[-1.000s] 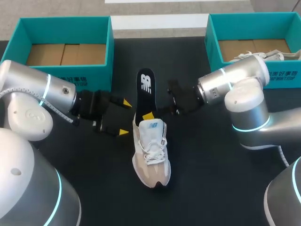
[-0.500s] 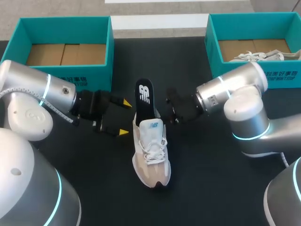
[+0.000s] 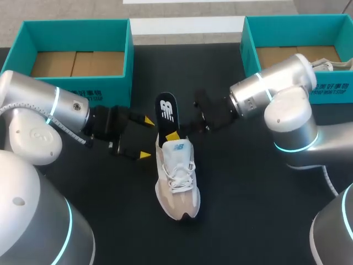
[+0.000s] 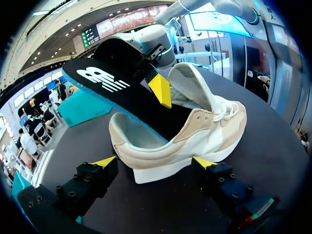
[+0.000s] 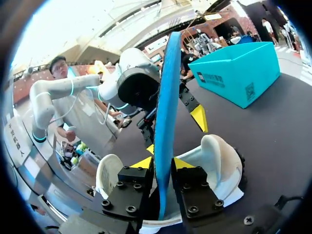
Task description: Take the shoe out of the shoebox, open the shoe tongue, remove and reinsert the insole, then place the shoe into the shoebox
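A beige and white shoe point(image 3: 177, 176) lies on the black table, toe toward me. Its insole point(image 3: 166, 112), black on top and blue beneath point(image 5: 165, 112), stands upright with its lower end tucked into the heel point(image 4: 146, 141). My right gripper point(image 3: 170, 134) comes in from the right and straddles the insole just above the shoe's collar. In the right wrist view its fingers point(image 5: 141, 163) stand slightly apart from the insole, so the right gripper point(image 5: 162, 163) is open. My left gripper point(image 3: 146, 138) is wide open beside the heel, not touching the shoe point(image 4: 195, 122).
A teal shoebox point(image 3: 77, 33) with a bare cardboard floor stands at the back left. A second teal shoebox point(image 3: 251, 49) at the back right holds another pale shoe point(image 3: 325, 64). My right arm's elbow point(image 3: 289, 116) sits in front of that box.
The insole has sunk lower into the shoe's heel, carried down by my right gripper, whose fingers have eased apart. My left arm has stayed put.
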Robot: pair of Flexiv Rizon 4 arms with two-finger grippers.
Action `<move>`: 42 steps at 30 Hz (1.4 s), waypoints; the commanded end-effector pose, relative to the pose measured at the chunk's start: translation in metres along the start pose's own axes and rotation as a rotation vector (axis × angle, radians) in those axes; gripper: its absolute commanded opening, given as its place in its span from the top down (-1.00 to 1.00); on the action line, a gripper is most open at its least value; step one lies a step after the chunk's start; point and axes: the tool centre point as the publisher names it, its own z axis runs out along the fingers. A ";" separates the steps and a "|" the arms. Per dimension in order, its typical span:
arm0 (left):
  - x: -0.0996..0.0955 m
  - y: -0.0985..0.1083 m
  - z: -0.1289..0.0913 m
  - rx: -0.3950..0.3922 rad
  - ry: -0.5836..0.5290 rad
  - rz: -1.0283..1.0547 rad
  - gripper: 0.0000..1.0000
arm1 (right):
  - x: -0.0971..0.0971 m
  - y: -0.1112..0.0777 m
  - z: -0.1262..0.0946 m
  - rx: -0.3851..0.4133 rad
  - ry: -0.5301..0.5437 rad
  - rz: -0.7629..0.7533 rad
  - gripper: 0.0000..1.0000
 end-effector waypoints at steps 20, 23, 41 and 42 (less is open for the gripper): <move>0.000 -0.001 0.001 -0.004 0.001 0.000 -1.00 | 0.019 -0.051 0.025 0.101 0.123 0.235 1.00; 0.000 -0.001 0.001 -0.004 0.001 0.000 -1.00 | 0.020 -0.046 0.021 0.113 0.103 0.222 0.91; 0.000 -0.001 0.001 -0.004 0.001 0.000 -1.00 | -0.004 -0.010 0.007 0.161 0.063 0.123 1.00; 0.000 -0.001 0.001 -0.004 0.001 0.000 -1.00 | -0.003 -0.014 0.008 0.169 0.066 0.137 1.00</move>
